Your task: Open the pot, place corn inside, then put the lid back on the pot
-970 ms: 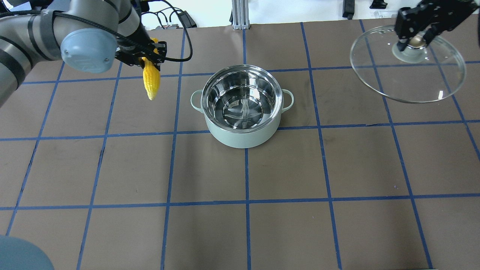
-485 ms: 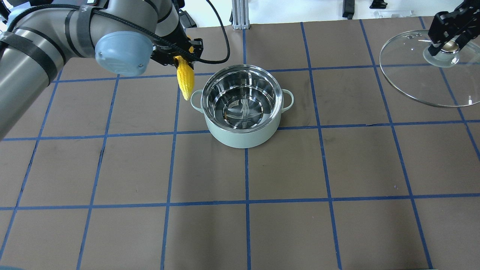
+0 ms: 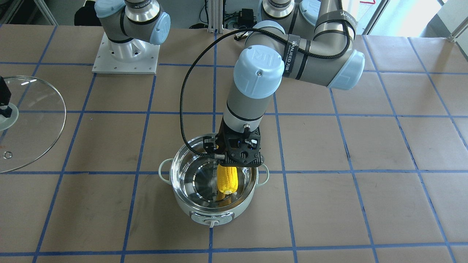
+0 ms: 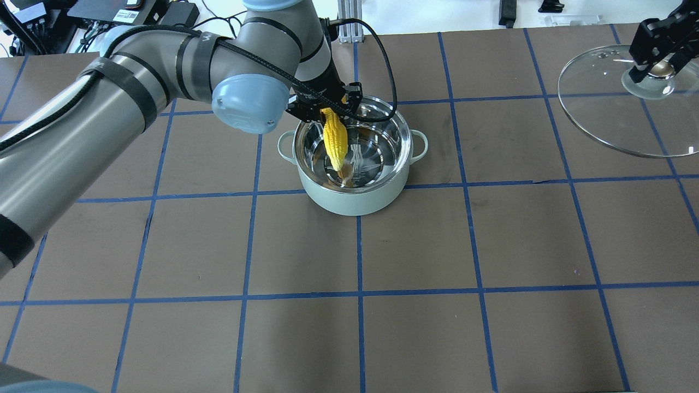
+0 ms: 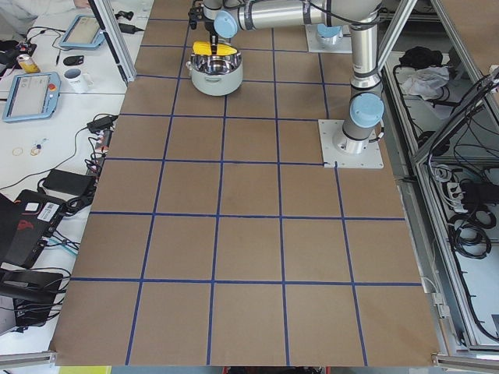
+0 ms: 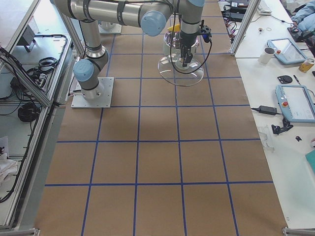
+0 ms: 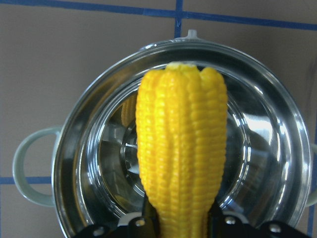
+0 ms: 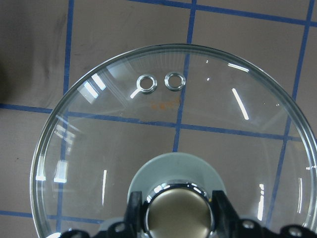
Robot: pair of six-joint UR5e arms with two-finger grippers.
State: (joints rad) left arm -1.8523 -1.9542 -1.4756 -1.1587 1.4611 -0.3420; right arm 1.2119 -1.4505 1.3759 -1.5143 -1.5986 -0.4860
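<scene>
The mint-green pot [image 4: 355, 199] stands open mid-table, steel interior showing; it also shows in the front view [image 3: 182, 204] and the left wrist view [image 7: 74, 163]. My left gripper [image 4: 323, 109] is shut on the yellow corn [image 4: 334, 139] and holds it roughly level over the pot, its tip above the rim [image 3: 227, 179] [image 7: 181, 148]. My right gripper [image 4: 658, 60] is shut on the silver knob [image 8: 178, 213] of the glass lid [image 4: 606, 114], held above the table at the far right [image 3: 33, 120].
Brown paper with blue tape grid covers the table [image 4: 415, 251]. The right arm's base plate [image 3: 126, 58] is bolted at the robot's side. Cables and electronics [image 4: 136, 8] lie beyond the far edge.
My left gripper has carried the corn rightward from beside the pot's left handle to over the pot and kept its tip above the rim. The lid has barely shifted.
</scene>
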